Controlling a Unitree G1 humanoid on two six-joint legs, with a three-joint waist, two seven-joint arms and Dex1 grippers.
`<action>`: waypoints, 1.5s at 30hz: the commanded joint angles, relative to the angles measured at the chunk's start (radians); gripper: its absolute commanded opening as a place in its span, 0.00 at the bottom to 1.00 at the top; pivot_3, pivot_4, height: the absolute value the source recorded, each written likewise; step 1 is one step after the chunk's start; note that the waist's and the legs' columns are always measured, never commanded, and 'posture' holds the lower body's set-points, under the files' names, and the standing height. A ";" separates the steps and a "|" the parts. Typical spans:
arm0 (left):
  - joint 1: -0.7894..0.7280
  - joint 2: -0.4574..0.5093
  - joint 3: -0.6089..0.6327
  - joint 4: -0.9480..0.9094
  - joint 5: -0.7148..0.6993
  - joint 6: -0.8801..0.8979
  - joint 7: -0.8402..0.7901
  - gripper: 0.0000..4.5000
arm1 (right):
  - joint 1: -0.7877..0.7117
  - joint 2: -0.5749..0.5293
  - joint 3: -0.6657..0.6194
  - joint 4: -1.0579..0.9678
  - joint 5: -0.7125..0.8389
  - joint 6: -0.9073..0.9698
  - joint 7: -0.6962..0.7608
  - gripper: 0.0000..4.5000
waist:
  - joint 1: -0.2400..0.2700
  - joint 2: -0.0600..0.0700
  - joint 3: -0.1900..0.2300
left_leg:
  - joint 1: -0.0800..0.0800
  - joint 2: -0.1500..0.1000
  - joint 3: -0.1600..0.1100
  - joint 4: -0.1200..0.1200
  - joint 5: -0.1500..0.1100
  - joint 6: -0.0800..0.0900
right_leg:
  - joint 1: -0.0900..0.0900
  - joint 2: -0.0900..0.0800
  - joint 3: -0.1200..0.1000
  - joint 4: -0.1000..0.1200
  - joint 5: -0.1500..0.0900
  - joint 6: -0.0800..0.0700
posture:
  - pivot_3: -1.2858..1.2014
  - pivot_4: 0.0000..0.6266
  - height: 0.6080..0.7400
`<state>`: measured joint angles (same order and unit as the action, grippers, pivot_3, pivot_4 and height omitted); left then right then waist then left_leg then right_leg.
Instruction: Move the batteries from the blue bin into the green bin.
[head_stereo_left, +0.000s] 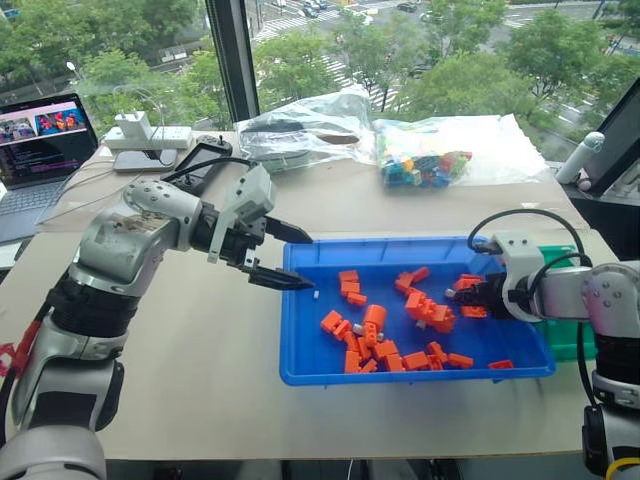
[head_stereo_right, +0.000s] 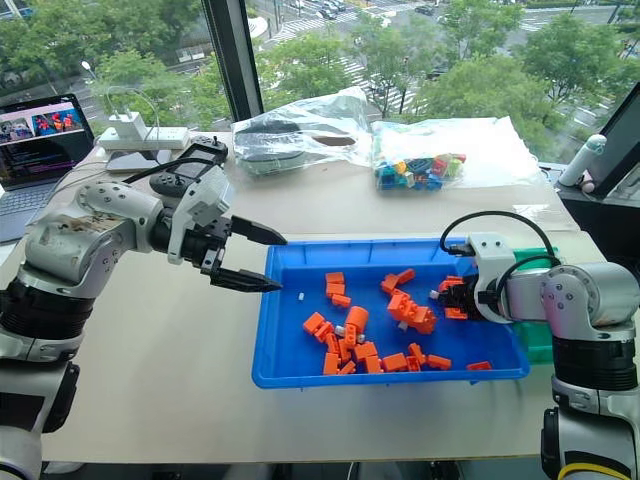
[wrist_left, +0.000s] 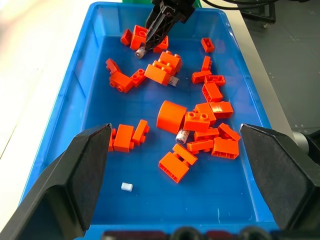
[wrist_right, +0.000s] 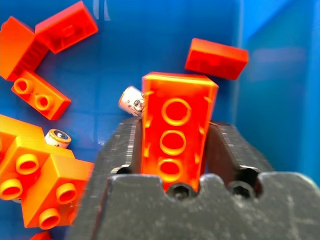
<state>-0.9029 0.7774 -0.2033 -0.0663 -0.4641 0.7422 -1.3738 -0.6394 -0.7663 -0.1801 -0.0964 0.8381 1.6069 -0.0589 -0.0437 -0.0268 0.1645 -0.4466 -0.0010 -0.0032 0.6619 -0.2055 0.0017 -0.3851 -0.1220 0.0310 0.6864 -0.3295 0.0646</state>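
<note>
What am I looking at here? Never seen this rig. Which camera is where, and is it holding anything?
It's a humanoid robot with two arms, each ending in a two-fingered hand. Two pictures come from its head, looking down at the table. The other two come from cameras on each wrist, looking along the fingers.

On the table sits a blue bin full of orange bricks, with a few small grey batteries among them. A green bin stands at its right end.

The left hand hovers open over the blue bin's left end. The right hand is down in the bin, closed on an orange brick, with a battery right beside it.
</note>
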 joint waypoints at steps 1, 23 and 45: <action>-0.025 0.005 0.008 -0.019 0.002 0.002 0.006 0.98 | -0.087 -0.060 -0.024 -0.060 0.082 0.008 -0.007 0.30 | -0.001 0.000 0.000 | 0.000 0.000 0.000 0.000 0.000 0.000 | 0.000 0.000 0.000 0.000 0.000 0.000 | 0.52 0.24 0.98; -0.025 0.014 0.004 -0.051 -0.012 0.027 0.013 0.98 | -0.324 0.251 0.247 -0.042 -0.085 -0.069 0.074 0.59 | -0.002 0.000 0.000 | 0.000 0.000 -0.001 0.000 0.000 0.000 | -0.002 0.000 0.000 0.001 0.000 0.000 | 0.52 0.24 0.98; -0.043 -0.025 -0.021 -0.025 -0.002 -0.001 -0.004 0.98 | 0.011 -0.482 0.416 -0.275 -0.227 -0.423 0.752 1.00 | -0.010 0.001 0.000 | 0.001 0.000 0.000 0.000 -0.001 0.001 | -0.002 0.002 0.004 -0.003 0.000 0.000 | 0.52 0.24 0.98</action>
<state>-0.9262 0.7495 -0.2316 -0.0859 -0.4714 0.7629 -1.3688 -0.6308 -1.2528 0.2328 -0.4017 0.6600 1.2369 0.6720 -0.0533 -0.0263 0.1647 -0.4459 -0.0006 -0.0027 0.6621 -0.2061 0.0028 -0.3869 -0.1204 0.0357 0.6832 -0.3295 0.0647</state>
